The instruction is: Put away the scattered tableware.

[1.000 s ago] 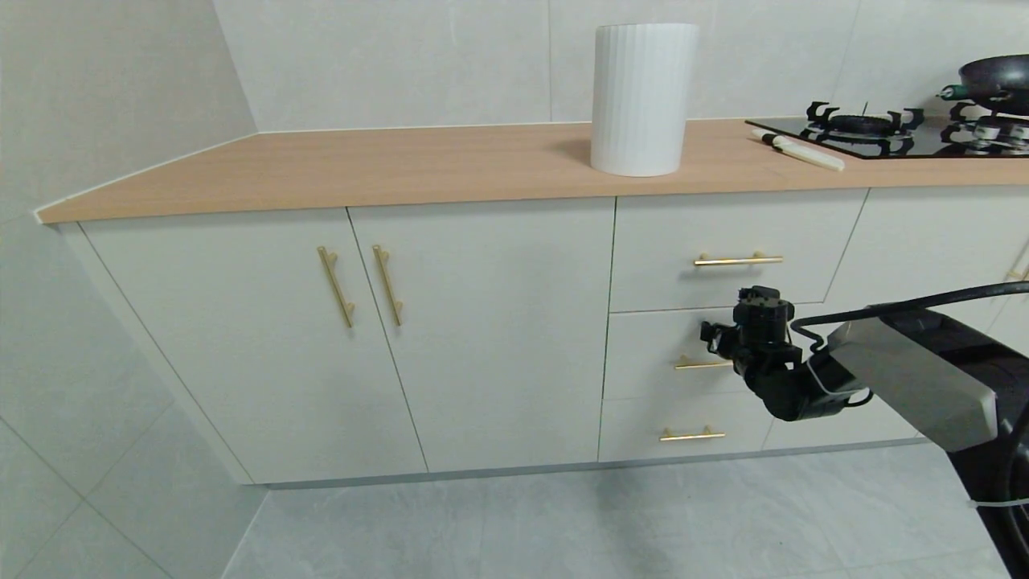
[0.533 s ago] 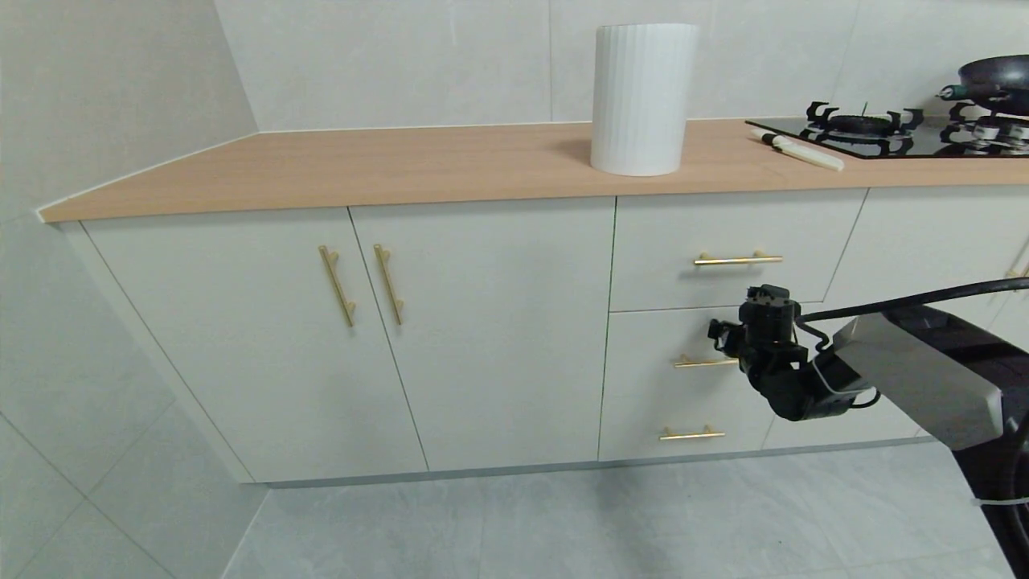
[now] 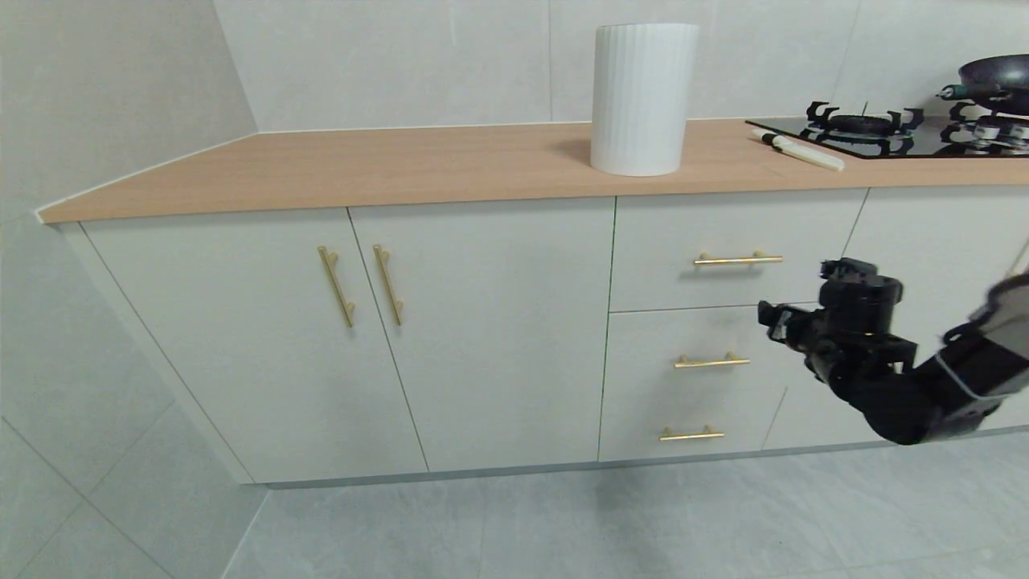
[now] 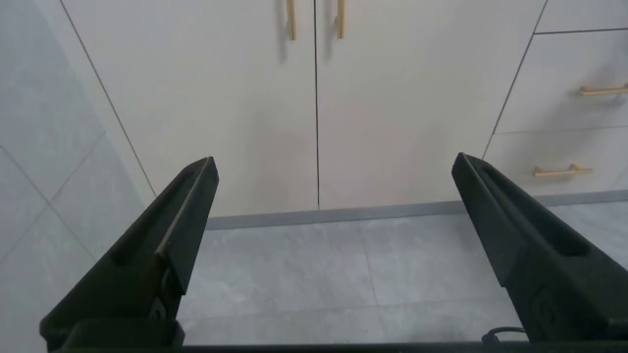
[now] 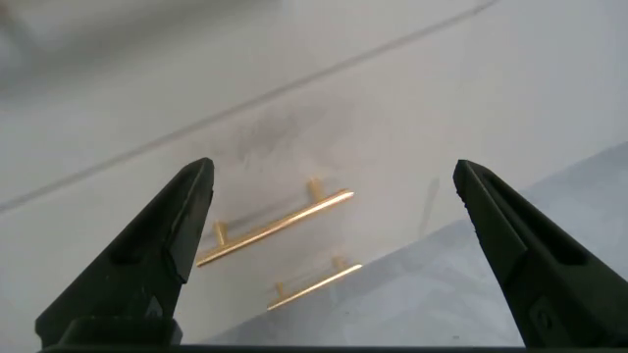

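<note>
Shifted right and slightly up since a second ago: right fingers (image 3: pixel 781 324), then just in front of the middle drawer handle (image 3: pixel 711 362), now well off to its right. About level with the seam between the top and middle drawers, in front of the right end of the drawer stack. Spread wide, nothing between them. In the right wrist view, pointed at the drawer fronts, with two gold handles framed in the gap, the lower one being the bottom drawer handle (image 5: pixel 316 281). Behind the fingers, right arm (image 3: pixel 924 394), running off to the right edge of the head view.

Left fingers (image 4: pixel 157 255) spread wide as well, holding nothing. Aimed low at the grey floor tiles (image 4: pixel 324 284) and the foot of the cupboard doors (image 4: pixel 294 118), both doors shut, their paired gold handles side by side at the meeting edge.

Farther out and higher: top drawer handle (image 3: pixel 737 259); all three drawers shut. Above them, wooden tabletop (image 3: pixel 402 165). On it, white ribbed cylinder (image 3: pixel 641 98), upright, over the left end of the drawer stack. To its right, well apart from both pairs of fingers, white utensil (image 3: pixel 797 150) with a dark band near one end, lying flat along the near left edge of the black hob (image 3: pixel 876 138). On a far burner at the right edge, dark pan (image 3: pixel 993 76).
</note>
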